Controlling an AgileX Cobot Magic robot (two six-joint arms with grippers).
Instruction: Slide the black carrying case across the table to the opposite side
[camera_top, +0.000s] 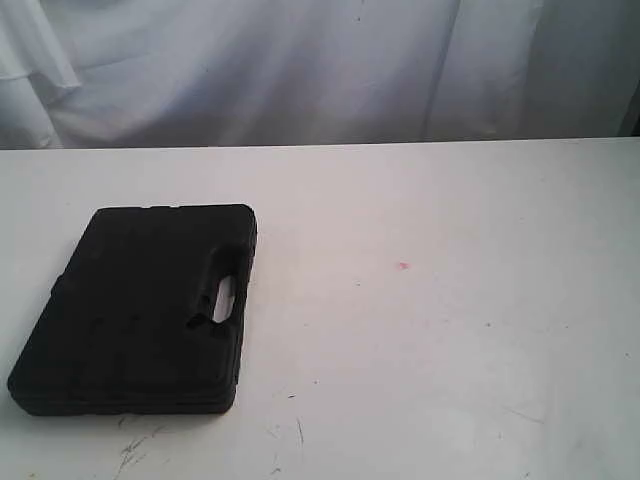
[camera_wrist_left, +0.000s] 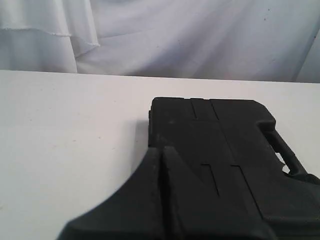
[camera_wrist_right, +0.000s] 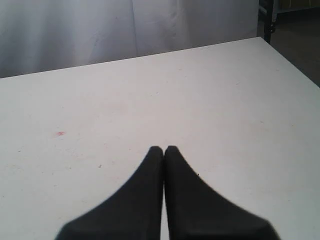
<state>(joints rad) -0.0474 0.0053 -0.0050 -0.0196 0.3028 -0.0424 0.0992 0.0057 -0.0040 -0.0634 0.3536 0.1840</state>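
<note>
Black carrying case (camera_top: 140, 305) — lying flat on the left part of the white counter (camera_top: 450, 340), handle slot (camera_top: 224, 296) facing the middle. Left hand (camera_wrist_left: 161, 150): fingers pressed together in the air short of the case, not touching it. Right hand (camera_wrist_right: 164, 148): fingers pressed together over the counter — pink speck (camera_wrist_right: 60, 133) nearby.

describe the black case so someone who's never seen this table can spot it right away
Start at the wide white table before the pale curtain. On its left part in the exterior view lies a flat black carrying case. It is the only object lying there, with a cut-out handle slot along its right edge.
</note>
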